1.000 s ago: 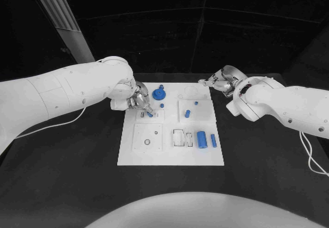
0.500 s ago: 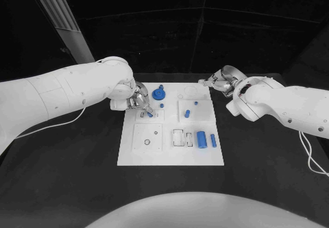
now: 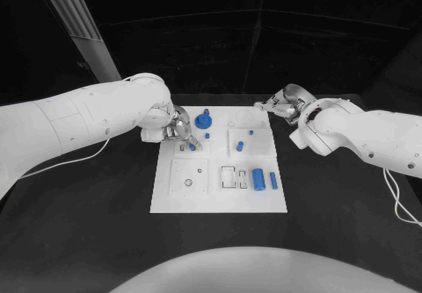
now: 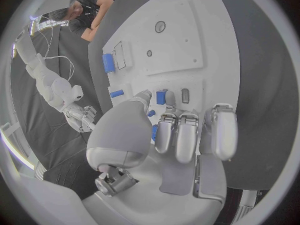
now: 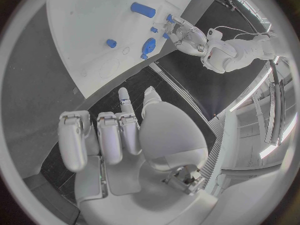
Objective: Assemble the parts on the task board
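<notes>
The white task board [image 3: 220,198] lies in the middle of the black table. My left hand [image 3: 178,130] hovers over its far left part and pinches a small blue part [image 3: 192,146] between thumb and a fingertip, low over a recessed plate. In the left wrist view the same blue part [image 4: 160,96] sits at the fingertips [image 4: 167,121], beside a narrow slot [image 4: 185,95]. My right hand [image 3: 280,104] hangs off the board's far right corner, holding nothing, its thumb and fingertips [image 5: 125,99] apart above the dark table.
On the board stand a round blue part with a peg [image 3: 204,119], a blue peg [image 3: 240,146], a thick blue cylinder [image 3: 258,179] and a slim blue pin [image 3: 274,179]. Two rectangular slots [image 3: 229,177] sit mid-board. A grey post [image 3: 83,30] rises at the far left.
</notes>
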Controlling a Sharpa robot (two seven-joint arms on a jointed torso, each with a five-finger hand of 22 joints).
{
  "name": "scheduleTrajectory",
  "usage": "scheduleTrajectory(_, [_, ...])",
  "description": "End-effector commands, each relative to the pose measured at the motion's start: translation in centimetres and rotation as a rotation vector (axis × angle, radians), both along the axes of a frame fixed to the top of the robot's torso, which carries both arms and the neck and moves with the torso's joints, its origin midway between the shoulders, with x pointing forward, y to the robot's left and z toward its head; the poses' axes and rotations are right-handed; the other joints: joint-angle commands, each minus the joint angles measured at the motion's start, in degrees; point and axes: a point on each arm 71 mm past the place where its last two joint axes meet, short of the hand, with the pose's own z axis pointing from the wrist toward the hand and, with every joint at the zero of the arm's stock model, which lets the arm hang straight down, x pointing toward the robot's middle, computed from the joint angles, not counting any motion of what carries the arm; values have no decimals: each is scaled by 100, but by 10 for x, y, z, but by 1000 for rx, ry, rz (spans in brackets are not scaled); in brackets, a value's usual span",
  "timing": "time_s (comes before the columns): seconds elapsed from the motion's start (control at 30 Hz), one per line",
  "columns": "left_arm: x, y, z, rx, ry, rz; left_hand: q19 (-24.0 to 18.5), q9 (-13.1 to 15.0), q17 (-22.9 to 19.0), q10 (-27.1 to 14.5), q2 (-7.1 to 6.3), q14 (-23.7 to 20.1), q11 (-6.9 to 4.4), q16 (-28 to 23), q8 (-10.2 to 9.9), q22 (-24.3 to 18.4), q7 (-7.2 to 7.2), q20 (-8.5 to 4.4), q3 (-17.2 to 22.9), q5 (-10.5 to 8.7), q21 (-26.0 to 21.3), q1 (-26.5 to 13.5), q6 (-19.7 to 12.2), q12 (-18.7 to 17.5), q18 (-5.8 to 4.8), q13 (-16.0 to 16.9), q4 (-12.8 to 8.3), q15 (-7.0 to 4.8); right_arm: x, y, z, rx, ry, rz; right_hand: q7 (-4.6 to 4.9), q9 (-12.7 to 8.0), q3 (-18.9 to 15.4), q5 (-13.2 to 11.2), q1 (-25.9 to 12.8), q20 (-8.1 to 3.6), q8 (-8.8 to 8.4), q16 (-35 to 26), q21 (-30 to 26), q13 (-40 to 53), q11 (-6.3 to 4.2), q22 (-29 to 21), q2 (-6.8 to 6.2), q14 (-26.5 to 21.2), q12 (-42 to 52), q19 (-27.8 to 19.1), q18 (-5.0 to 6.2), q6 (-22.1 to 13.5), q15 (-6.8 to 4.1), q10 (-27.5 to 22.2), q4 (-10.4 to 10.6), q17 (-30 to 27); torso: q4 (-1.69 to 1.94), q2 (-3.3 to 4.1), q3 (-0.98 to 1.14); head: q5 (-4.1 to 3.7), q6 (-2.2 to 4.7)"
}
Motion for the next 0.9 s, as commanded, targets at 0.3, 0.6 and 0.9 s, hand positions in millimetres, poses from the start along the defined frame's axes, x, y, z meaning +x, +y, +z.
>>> scheduleTrajectory(0.3, [0, 3, 0, -29, -75, 17, 264, 49, 1510, 586, -164, 604, 33, -31, 91, 1279, 26, 43, -689, -523, 194, -861, 64, 14, -43, 1506, 24, 43, 0, 0, 1, -1, -1, 7, 4, 9, -36, 32, 21, -29, 21, 14, 18, 1499, -12, 1509, 15, 595, 14, 604, -43, -54, -22, 607, 2, 1510, 7, -5, 0, 4, 0])
scheduleTrajectory(0.6, [-1, 13, 12, -93, -176, 63, 448, 384, 1510, 586, -306, 604, 26, -31, 425, 1339, 22, 27, -745, -1032, 318, -1175, -106, 14, -88, 1506, 30, 28, 0, 0, 0, -2, 0, 7, 4, 9, -36, 32, 21, -29, 21, 14, 18, 1499, -12, 1509, 15, 595, 14, 604, -43, -54, -22, 607, 2, 1510, 6, -6, -4, 7, 0])
scheduleTrajectory(0.9, [-1, 16, 21, -110, -214, 79, 458, 595, 1510, 586, -277, 604, 17, -31, 649, 1341, 14, 20, -725, -1313, 326, -1283, -206, 14, -89, 1506, 29, 21, 0, 1, -1, -2, 3, 11, 4, 9, -36, 32, 21, -29, 21, 14, 18, 1499, -12, 1509, 15, 595, 14, 604, -43, -54, -22, 607, 2, 1510, -3, 2, 0, 40, 0])
